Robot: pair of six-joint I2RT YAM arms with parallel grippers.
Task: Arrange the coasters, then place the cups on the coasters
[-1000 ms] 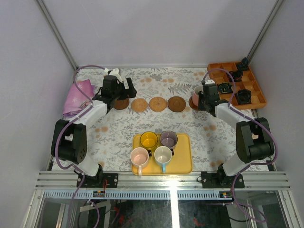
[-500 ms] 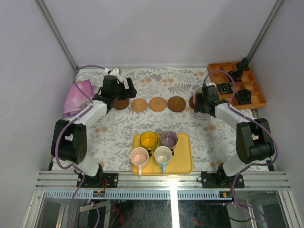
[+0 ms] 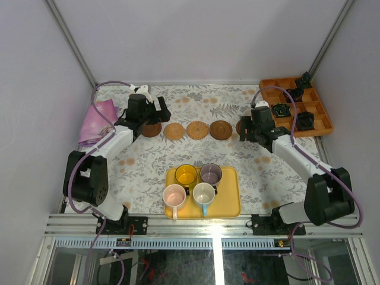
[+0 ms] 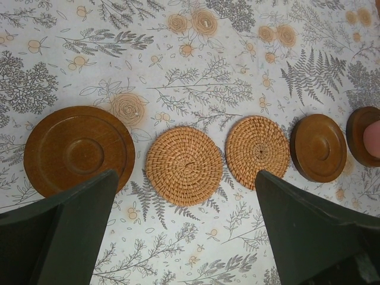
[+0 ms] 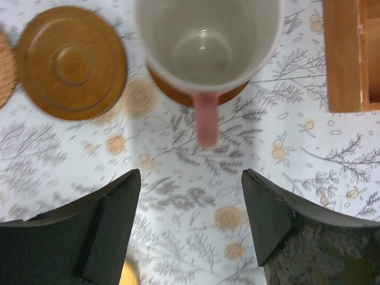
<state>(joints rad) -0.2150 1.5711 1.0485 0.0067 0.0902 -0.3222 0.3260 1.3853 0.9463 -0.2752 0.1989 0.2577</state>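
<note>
— Right gripper (image 5: 189,184) of mine is spread wide, with nothing between the fingers. It hangs just short of the pink cup (image 5: 208,47), whose handle (image 5: 206,119) points straight back at me.

— Where does that cup stand?

— Upright on the dark coaster (image 5: 178,98) at the right end of the row, beside a bare wooden coaster (image 5: 71,62). Four more cups (image 3: 186,174) sit huddled on the yellow tray (image 3: 230,205), touching one another.

— How will they handle?

— Like glazed pottery, I judge: stiff, smooth, fairly light, and likely to chip if knocked. The wall looks slippery, so I would pinch the rim, one finger inside and one outside, on the side away from the neighbours. The handle seems too thin to steer by.

— And the coasters?

— Thin and flat. The two woven ones (image 4: 184,165) look grippier than the wooden ones (image 4: 79,151). A cup should sit steady if lowered level. My left gripper (image 4: 184,190) is spread too, holding nothing, above the row.
</note>
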